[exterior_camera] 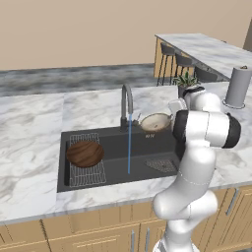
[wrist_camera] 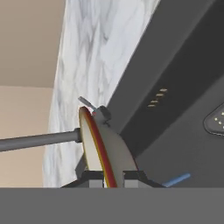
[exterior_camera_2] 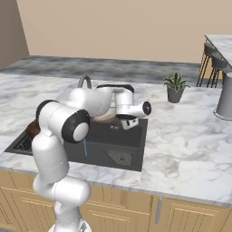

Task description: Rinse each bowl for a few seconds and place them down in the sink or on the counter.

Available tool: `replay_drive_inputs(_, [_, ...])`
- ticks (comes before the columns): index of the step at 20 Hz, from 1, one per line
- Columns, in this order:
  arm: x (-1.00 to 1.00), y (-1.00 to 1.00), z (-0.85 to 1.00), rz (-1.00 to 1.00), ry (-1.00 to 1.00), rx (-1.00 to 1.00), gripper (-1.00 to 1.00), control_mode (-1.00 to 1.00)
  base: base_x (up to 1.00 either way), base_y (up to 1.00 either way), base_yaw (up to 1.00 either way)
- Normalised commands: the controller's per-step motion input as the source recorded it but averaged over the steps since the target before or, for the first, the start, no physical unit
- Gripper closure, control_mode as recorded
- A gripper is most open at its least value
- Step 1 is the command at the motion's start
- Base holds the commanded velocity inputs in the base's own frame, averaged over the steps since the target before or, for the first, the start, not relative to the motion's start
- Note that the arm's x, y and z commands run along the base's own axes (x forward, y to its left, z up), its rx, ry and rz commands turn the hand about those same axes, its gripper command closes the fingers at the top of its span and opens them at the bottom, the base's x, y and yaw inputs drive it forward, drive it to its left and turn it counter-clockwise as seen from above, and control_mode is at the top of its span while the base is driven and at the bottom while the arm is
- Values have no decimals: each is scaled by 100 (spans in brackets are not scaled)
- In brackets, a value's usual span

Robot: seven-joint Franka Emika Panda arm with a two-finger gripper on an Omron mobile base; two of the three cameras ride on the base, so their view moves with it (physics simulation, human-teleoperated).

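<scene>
Now the claw [wrist_camera: 113, 180] pinches the tan bowl [exterior_camera: 155, 122] beside the tap [exterior_camera: 126, 106].

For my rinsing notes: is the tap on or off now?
On. A thin blue stream falls from the tap spout into the sink.

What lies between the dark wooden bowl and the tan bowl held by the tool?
In the left base view, the stream of water from the grey tap falls between the dark wooden bowl and the tan bowl.
</scene>
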Motion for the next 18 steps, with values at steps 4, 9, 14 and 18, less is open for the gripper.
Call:
replay_drive_inputs(4, [0,-63,30,-18,8,3,100,-100,0,0,0])
replay_drive_inputs(9, [-30,-57,20,-22,2,6,100,-100,0,0,0])
replay_drive_inputs(14, [-64,-40,12,-20,0,8,100,-100,0,0,0])
replay_drive_inputs(18, [-71,-29,16,-19,0,8,100,-100,0,0,0])
